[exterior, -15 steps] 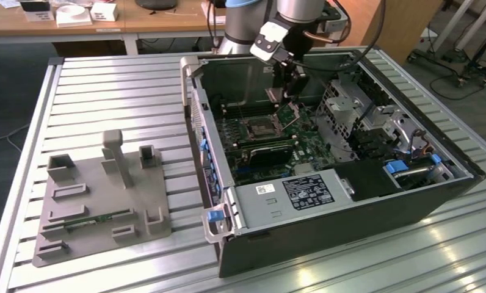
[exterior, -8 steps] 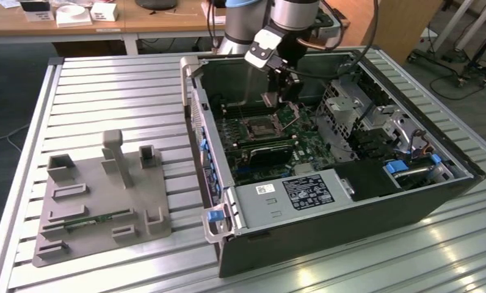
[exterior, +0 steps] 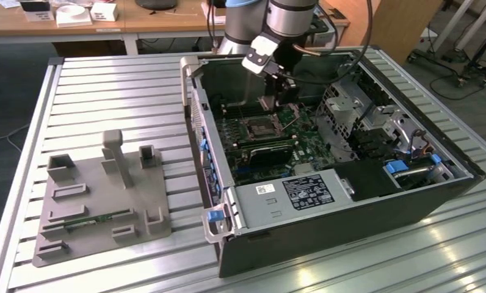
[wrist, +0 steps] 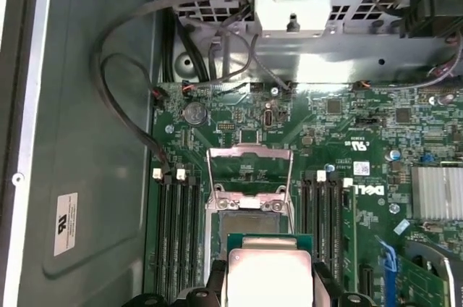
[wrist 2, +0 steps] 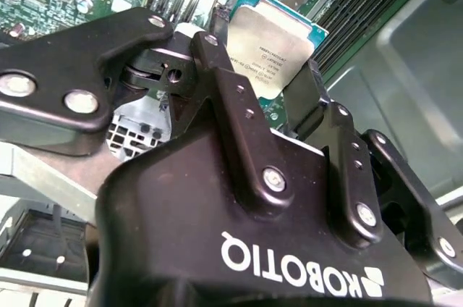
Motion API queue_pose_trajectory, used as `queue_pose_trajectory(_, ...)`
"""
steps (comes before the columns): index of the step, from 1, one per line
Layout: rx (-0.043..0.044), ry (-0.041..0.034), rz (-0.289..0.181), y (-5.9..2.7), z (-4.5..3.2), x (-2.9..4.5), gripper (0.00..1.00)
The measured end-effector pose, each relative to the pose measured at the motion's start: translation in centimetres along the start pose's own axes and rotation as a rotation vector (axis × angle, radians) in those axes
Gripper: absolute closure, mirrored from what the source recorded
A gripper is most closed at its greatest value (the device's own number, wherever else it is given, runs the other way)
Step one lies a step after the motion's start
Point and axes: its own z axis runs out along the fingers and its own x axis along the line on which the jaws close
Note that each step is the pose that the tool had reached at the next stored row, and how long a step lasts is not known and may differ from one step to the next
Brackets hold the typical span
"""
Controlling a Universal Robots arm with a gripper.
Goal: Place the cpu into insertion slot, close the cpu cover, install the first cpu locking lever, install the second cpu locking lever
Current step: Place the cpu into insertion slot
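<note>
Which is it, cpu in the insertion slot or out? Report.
Out. The gripper holds the cpu, apart from the insertion slot, which lies bare with the cpu cover raised.

Your gripper (wrist: 268, 285) is clasping the cpu (wrist: 269, 263) by two edges, cpu hanging near the insertion slot (wrist: 249, 221), cpu cover (wrist: 249, 151) standing open

The arm (exterior: 288, 15) reaches steeply down, its end effector (exterior: 289, 108) vertical, fingers (wrist 2: 226, 86) clamped on the cpu (wrist 2: 271, 43) edges.

Bright, even room light. Glare streaks the table (exterior: 389, 262). The case (exterior: 325, 226) interior beneath the gripper (exterior: 287, 107) lies shaded, and the cpu (wrist: 269, 278) in its grip shines pale.
</note>
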Motion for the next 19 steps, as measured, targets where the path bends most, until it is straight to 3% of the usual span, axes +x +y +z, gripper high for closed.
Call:
queue_pose_trajectory(9,0.0005,0.0025,-0.028,-0.17,1.49,0.39,0.46)
queue_pose_trajectory(19,0.0004,0.0009,-0.005,-0.43,3.3,0.95,0.46)
